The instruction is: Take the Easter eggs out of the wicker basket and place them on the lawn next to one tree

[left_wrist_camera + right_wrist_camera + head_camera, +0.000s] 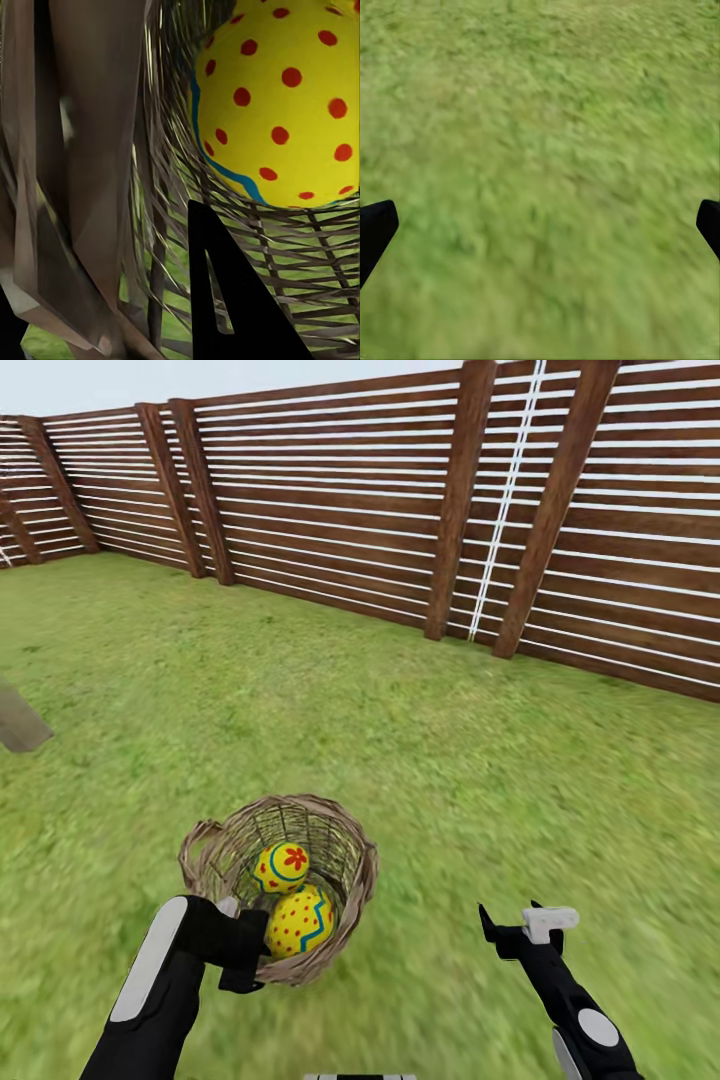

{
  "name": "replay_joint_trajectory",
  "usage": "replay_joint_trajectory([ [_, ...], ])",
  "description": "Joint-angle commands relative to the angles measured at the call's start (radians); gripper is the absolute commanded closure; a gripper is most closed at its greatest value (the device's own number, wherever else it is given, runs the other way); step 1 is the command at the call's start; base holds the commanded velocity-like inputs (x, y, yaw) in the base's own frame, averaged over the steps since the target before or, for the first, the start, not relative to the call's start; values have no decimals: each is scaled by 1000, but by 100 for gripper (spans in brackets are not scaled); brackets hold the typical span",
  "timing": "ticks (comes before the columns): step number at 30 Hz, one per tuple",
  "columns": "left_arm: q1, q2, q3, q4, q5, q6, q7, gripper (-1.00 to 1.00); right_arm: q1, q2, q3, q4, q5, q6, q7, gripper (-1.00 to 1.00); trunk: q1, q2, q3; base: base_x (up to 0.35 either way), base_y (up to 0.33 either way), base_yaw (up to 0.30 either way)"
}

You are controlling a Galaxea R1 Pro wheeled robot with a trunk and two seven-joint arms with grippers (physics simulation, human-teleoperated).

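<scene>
Grey post-like thing is poking in at the far left edge of the head view, well left of the basket. Left gripper is holding the near rim of the wicker basket; in the head view its fingers are hidden, so how far they are parted is not something I can tell. In the left wrist view one black fingertip is sitting right against the woven wall, thick rim strand running close beside it. Basket is held up off the lawn by the left gripper, tilting slightly toward the robot. Two eggs showing inside it: flower egg sitting at the far side, dotted egg touching it on the near side, lying against the near wall; same dotted egg is looming through the weave. Third egg not made out. Right gripper is hovering over bare grass well right of the basket, fingers spread wide, gripping nothing. Slat fence is running behind the basket, well apart.
</scene>
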Motion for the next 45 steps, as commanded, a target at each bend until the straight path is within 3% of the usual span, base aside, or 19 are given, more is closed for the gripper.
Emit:
replay_joint_trajectory([
  [1,-1,-1,2,0,2,11,5,100,0,0,0,0,-4,-1,4,-100,-4,7,2,0,0,264],
  [31,-1,0,2,1,2,16,6,100,0,0,1,-2,-3,-1,3,-100,-119,217,105,0,0,224],
  [35,-1,0,2,1,1,15,21,100,0,0,47,0,-3,-1,1,-100,-134,245,120,0,0,259],
  [45,-1,2,3,1,2,14,43,100,0,0,50,0,-3,-1,0,-100,-173,315,151,0,0,266],
])
